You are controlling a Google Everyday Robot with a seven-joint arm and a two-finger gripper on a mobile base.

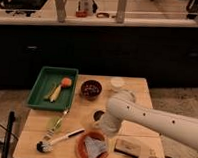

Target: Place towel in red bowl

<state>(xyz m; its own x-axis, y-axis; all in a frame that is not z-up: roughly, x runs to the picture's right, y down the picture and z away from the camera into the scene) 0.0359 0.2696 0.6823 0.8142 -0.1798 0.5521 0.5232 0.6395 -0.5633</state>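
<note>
The red bowl (92, 147) sits near the front edge of the wooden table (141, 98). A grey crumpled towel (95, 146) lies inside it. My white arm reaches in from the right, and its gripper (105, 127) is just above and behind the bowl's right rim, mostly hidden by the arm's wrist.
A green tray (53, 86) with a round orange fruit and other produce stands at the back left. A dark bowl (91, 88) and a white cup (117, 83) are at the back. A dish brush (59, 140) and a green item (55, 123) lie front left, and a sponge (127, 148) front right.
</note>
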